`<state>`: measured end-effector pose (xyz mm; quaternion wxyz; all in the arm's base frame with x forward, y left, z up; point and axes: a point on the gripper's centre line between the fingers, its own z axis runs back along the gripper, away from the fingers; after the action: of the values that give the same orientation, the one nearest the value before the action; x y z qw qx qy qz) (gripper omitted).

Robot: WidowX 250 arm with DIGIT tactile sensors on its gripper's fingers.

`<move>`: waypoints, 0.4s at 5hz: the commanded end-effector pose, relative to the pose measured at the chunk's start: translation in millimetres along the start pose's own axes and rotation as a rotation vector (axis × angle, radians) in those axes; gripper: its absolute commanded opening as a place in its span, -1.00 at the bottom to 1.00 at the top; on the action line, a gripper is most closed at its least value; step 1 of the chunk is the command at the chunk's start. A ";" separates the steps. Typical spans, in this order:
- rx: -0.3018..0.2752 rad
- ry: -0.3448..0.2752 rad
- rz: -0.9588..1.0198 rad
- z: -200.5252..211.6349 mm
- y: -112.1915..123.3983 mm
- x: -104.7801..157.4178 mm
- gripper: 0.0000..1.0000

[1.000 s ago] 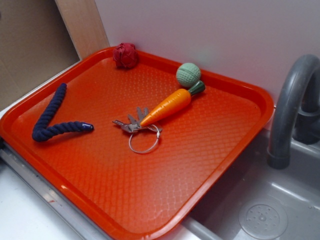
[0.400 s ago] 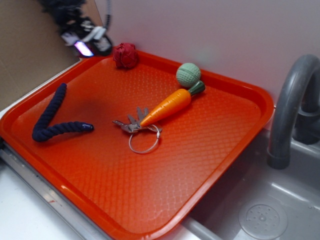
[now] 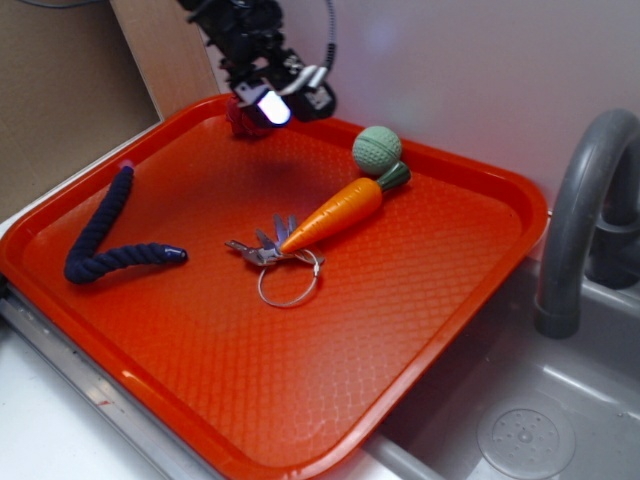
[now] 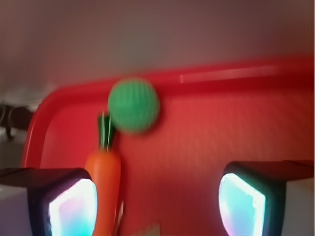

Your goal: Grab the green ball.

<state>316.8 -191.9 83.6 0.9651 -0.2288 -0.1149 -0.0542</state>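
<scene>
Tray (image 3: 420, 300): orange plastic, waffle-textured, raised rim.
Gripper (image 3: 265, 105): jaws spread wide, empty, above the tray's far-left corner.
Carrot (image 3: 335, 215): smooth, tapered; its stem touches the ball, so a low approach could clip it.
Green ball (image 3: 377, 150): ribbed rubber, by the far rim; may roll from the pads.

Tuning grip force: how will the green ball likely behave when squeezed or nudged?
The green ball is round, so a nudge would probably roll it, though the carrot close beside it may block one side. Its ribbed surface looks rubbery, likely grippy. The gripper is open.
</scene>
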 end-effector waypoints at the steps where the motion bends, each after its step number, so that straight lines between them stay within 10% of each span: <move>1: -0.072 -0.025 -0.043 -15.1 -37.4 14.5 1.00; 2: -0.049 0.013 -0.066 -31.1 -45.8 10.2 1.00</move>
<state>323.6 -230.2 51.5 0.9659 -0.2325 -0.0863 -0.0740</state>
